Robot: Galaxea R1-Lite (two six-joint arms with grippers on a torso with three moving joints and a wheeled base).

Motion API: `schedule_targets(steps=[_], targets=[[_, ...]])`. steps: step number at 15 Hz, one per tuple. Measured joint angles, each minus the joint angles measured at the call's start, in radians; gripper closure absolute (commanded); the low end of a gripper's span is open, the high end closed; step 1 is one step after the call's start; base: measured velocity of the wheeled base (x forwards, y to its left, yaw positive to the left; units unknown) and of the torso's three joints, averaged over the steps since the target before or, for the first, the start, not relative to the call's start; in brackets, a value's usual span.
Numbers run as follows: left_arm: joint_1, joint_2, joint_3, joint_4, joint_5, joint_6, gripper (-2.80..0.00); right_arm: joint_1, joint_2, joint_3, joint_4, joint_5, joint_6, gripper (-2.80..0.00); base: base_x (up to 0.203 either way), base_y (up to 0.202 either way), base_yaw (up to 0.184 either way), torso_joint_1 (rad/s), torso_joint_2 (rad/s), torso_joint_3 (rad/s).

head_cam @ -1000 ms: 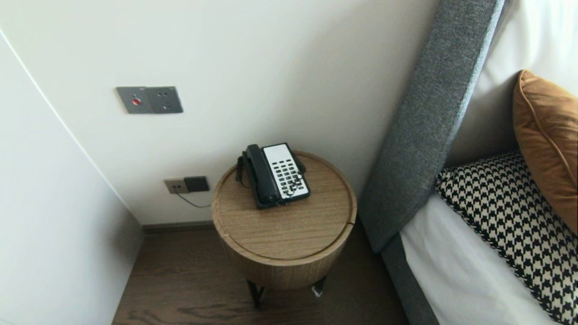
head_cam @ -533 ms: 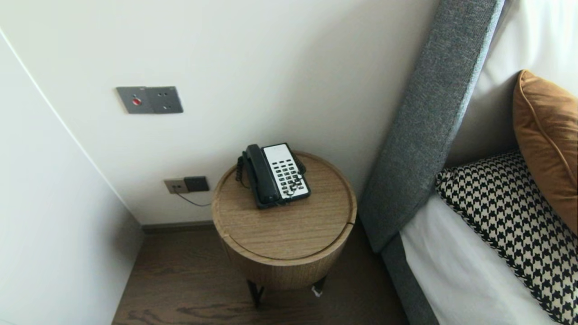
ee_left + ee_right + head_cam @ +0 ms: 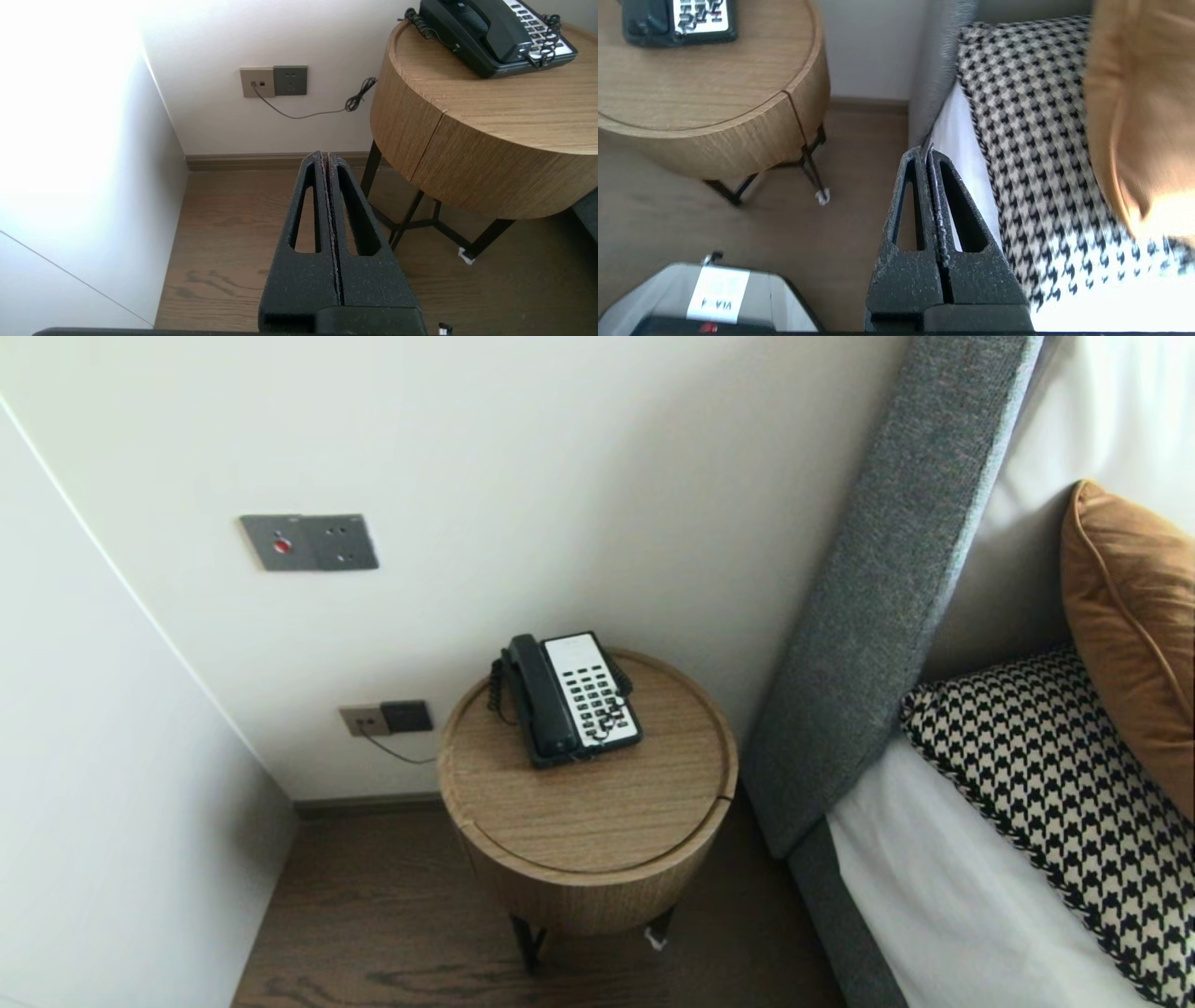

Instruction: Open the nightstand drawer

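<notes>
Nearest me, the left end effector (image 3: 326,156) hangs low over the floor (image 3: 224,242), off the worktop's left side. Its 2 fingers are pressed together on nothing. The right end effector (image 3: 927,151) is likewise closed and empty. It is poised over the gap between the worktop (image 3: 597,812) and the bed (image 3: 943,896), its tips just beside the houndstooth cushion (image 3: 1046,775). Neither arm shows in the head view, so I judge the work not yet started on any object: nothing is gripped, nothing is touched, and all the handling is left to do.

Farther off, the telephone (image 3: 569,698) sits at the worktop's far edge, close to the wall and well apart from both end effectors. It is a black desk set. The handset (image 3: 539,695) lies seated in its cradle along the left side, and a white keypad (image 3: 591,691) with dark buttons fills the right. The coiled cord (image 3: 494,689) loops at its far left corner and trails across the keys. To its left, 2 socket plates (image 3: 385,719) sit low on the wall.
</notes>
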Motion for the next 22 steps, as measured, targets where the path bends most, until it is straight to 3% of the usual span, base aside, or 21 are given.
schedule_targets(steps=[9, 22], targets=[[0.000, 0.000, 0.000, 0.000, 0.000, 0.000, 0.00, 0.210, 0.475, -0.134, -0.007, 0.021, -0.015, 0.00, 0.000, 0.000, 0.000, 0.000, 0.00, 0.000], [0.000, 0.000, 0.000, 0.000, 0.000, 0.000, 0.00, 0.429, 1.034, -0.514, -0.011, 0.010, -0.003, 0.00, 0.000, 0.000, 0.000, 0.000, 0.00, 0.000]])
